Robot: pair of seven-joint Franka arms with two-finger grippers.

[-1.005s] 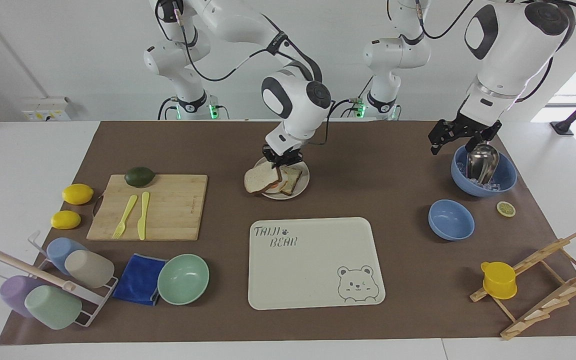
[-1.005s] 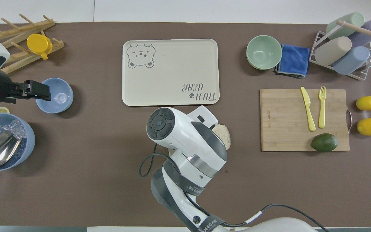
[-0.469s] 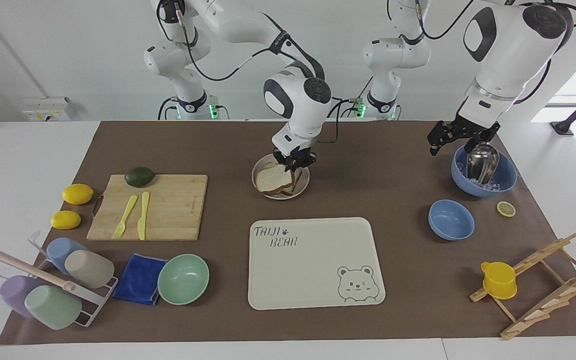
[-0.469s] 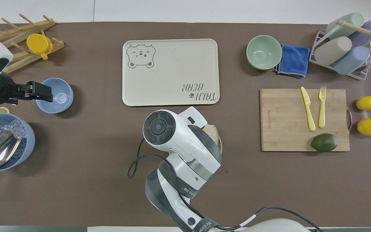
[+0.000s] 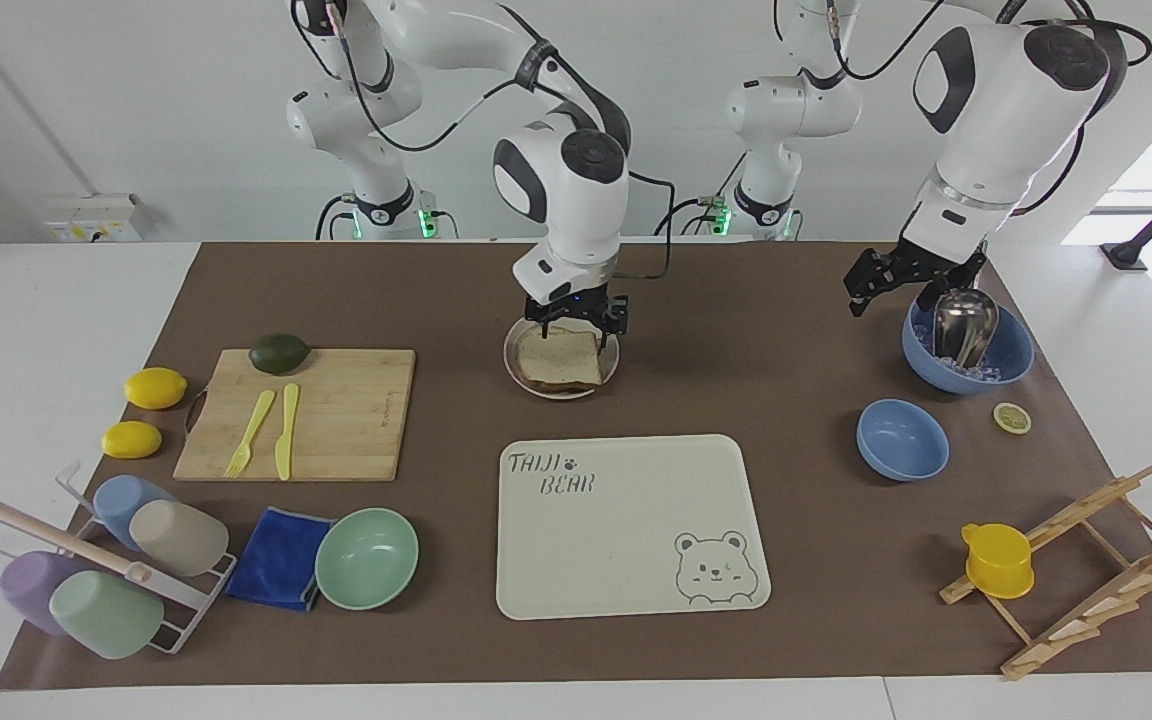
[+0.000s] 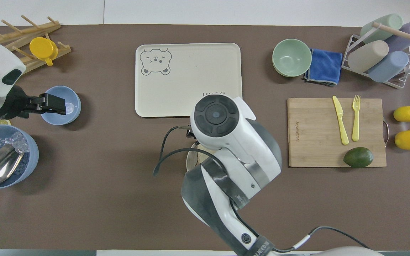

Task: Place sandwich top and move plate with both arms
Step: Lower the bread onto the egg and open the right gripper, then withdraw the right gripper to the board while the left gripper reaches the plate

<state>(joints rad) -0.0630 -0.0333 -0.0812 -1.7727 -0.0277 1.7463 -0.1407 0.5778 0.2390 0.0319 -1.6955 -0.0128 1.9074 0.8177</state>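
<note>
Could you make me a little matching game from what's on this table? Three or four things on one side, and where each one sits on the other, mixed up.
Things:
1. sandwich top
2. avocado
3. metal scoop
4. yellow cup

Places:
A. in the big blue bowl with ice
B. on the wooden rack
C. on the plate, under the right gripper
D. on the cutting board, at its edge nearer the robots

Pairs: 1-C, 2-D, 3-A, 4-B
</note>
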